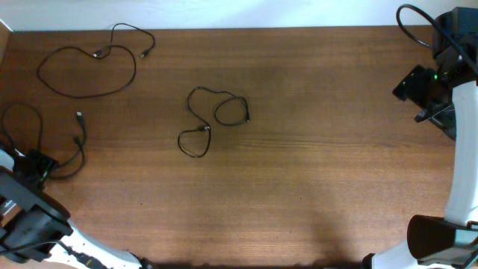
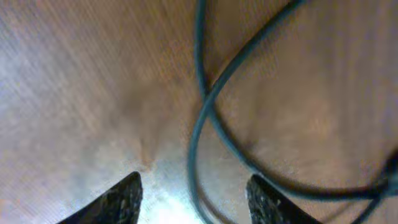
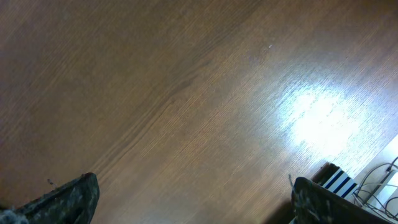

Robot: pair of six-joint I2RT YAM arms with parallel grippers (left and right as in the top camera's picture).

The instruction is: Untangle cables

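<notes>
Three thin black cables lie apart on the wooden table [image 1: 314, 164]. One is a wide loop at the far left [image 1: 86, 71]. One is a small double loop in the middle [image 1: 213, 119]. One lies by the left edge [image 1: 75, 149] with two plug ends. My left gripper [image 1: 36, 166] sits low over this left cable. In the left wrist view its fingers [image 2: 194, 182] are open, and a crossing cable strand [image 2: 200, 124] runs between them, close and blurred. My right gripper [image 1: 418, 86] is open [image 3: 196, 186] over bare wood near the right edge, far from every cable.
The right wrist view shows the table's edge with a striped object and thin wires [image 3: 348, 183] beyond it. The thick black cable of the right arm [image 1: 409, 22] arcs at the back right. A white wall [image 1: 224, 11] runs along the far edge.
</notes>
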